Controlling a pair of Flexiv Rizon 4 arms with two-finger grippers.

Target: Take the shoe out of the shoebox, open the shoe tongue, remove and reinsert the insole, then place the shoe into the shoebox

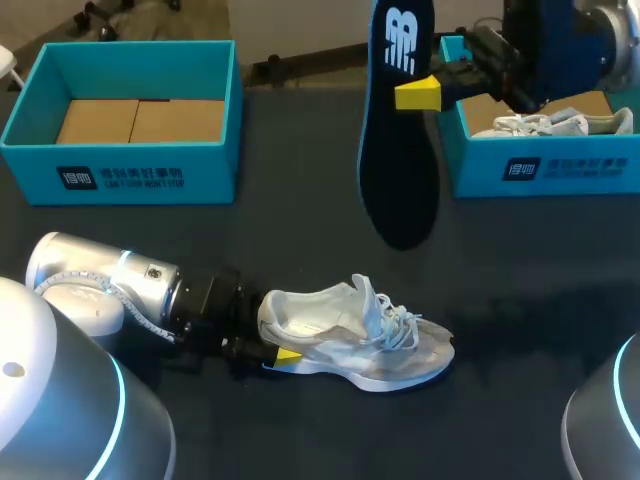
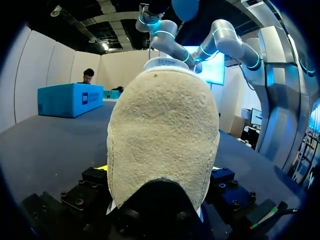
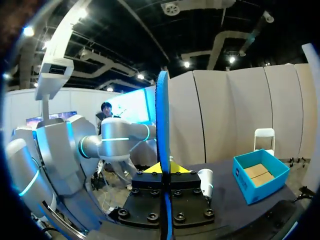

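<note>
1. The white shoe (image 1: 350, 335) lies on its sole on the dark table (image 1: 300, 250), outside both boxes, its mouth wide open.
2. Above and behind the shoe, the dark insole (image 1: 398, 170) hangs upright in the air. It is fully out of the shoe, and the right gripper (image 1: 425, 92) pinches it near its upper end.
3. At the shoe's heel, the left gripper (image 1: 280, 352) has its fingers closed on the heel from both sides.
4. Back and left of the shoe stands a blue shoebox (image 1: 120, 170) with only cardboard inside. Back and right, a second box (image 1: 560, 170) holds another shoe (image 1: 550, 123).
5. Unboxing, opening the tongue and pulling the insole look done. Reinserting the insole and returning the shoe to a box appear to remain.
</note>
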